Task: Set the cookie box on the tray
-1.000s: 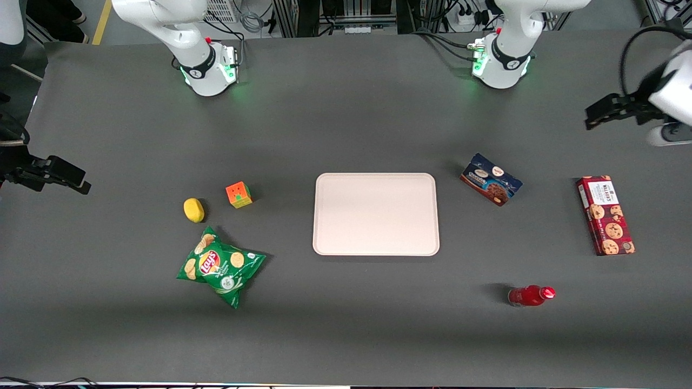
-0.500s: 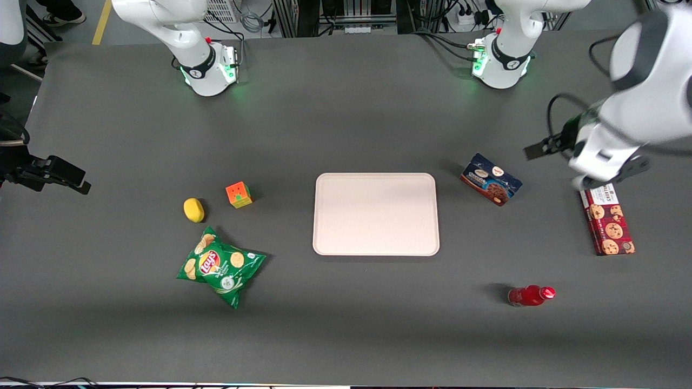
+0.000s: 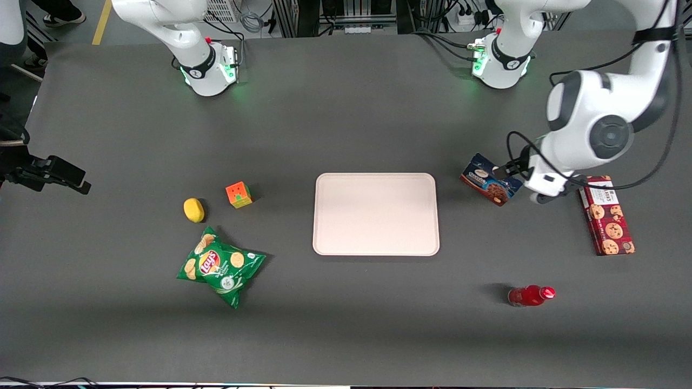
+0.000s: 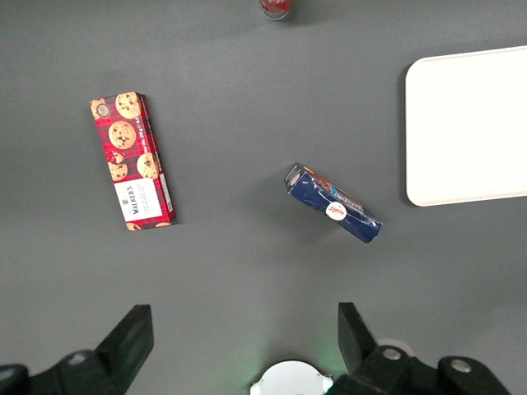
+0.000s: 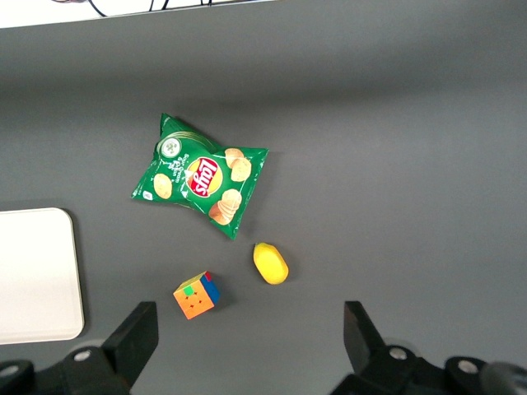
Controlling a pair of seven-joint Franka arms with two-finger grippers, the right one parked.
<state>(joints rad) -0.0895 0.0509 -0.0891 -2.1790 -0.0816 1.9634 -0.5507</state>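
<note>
So the bench (image 3: pixel 346 97) is a big dark grey slab with everything spread out on it. The biggest thing on it is the tray (image 3: pixel 376 213), pale cream-pink, sitting bare about mid-bench. The working arm (image 3: pixel 594 121) reaches in over its own end of the bench, and the gripper (image 4: pixel 243 341) hangs above the surface with its jaws spread wide and nothing between them. It sits between the cookie box and the red box, up off both.

The chip bag (image 3: pixel 220 267) is green and lies toward the parked arm's end, nearer the front camera than the tray's middle. The red box (image 3: pixel 605 214) lies flat toward the working arm's end, well apart from the tray. The cookie box (image 3: pixel 489 180), dark navy, sits on the bench just beside the tray, on the working arm's side, turned at an angle and not touching the rim. It isn't on the tray yet.

The red bottle (image 3: pixel 531 295) stands upright nearer the front camera than the cookie box. Then the small stuff up by the chip bag: a puzzle cube (image 3: pixel 239 194) and a lemon (image 3: pixel 193 209) close beside it.
</note>
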